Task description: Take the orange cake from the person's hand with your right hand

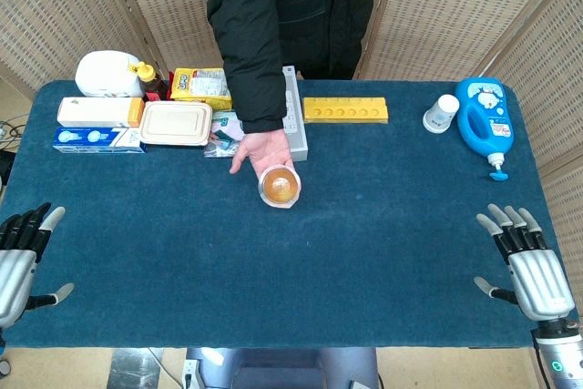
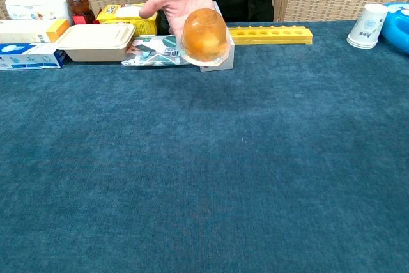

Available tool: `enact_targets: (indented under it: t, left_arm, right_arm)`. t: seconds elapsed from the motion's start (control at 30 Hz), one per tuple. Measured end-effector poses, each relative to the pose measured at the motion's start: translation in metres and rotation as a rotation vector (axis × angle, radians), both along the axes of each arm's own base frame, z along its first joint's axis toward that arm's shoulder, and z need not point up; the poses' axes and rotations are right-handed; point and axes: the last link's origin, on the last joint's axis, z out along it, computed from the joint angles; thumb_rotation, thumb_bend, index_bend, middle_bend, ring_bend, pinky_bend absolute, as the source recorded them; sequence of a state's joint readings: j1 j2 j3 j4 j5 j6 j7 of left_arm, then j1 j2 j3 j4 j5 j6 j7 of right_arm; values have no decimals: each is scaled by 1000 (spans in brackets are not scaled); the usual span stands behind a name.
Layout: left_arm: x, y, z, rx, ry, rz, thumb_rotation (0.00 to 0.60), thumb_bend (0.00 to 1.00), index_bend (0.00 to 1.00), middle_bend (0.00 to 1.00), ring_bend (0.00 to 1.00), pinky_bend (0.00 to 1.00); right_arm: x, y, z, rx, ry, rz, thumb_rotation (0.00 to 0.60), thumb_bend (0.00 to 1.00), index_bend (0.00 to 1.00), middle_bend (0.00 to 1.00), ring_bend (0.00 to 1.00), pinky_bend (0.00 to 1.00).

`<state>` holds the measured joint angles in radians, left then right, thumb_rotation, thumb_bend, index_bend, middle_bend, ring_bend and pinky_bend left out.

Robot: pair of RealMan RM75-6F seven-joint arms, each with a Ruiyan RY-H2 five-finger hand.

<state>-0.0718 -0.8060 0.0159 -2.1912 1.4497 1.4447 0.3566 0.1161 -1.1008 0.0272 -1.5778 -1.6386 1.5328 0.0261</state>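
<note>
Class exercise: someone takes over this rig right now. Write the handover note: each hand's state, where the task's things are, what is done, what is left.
Left hand: open, holds nothing, at the table's near left edge.
Right hand: open, holds nothing, at the near right edge.
Orange cake: in a clear cup on the person's hand, held out over the blue table left of centre.
Done: nothing; the cake is not yet taken.
Left: reach the right hand to the cake, grip it, and take it from the person.
</note>
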Motion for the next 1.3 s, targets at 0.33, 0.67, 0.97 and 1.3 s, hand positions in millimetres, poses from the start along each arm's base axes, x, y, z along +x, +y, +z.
enact_targets:
  t: [0.33,0.67,0.97,1.3]
  left_arm:
    - [1,0,0,2,-4,-1,600,21,0,0,0,14]
    - [1,1,3,1,-19,-1,600,21,0,0,0,14]
    - [-2,3,6,9,-28,11,600,21,0,0,0,14]
    - [-6,10,8,14,-35,37,600,21,0,0,0,14]
  right_arm:
    - [1,-4,-7,33,-2,3,600,0,133,75,2,0]
    - [61,-54,-26,123,23,162,600,16,133,75,3,0]
    - [154,-110,-51,241,34,317,600,36,133,79,11,0]
    - [227,-149,-101,375,-45,338,600,80,149,92,12,6]
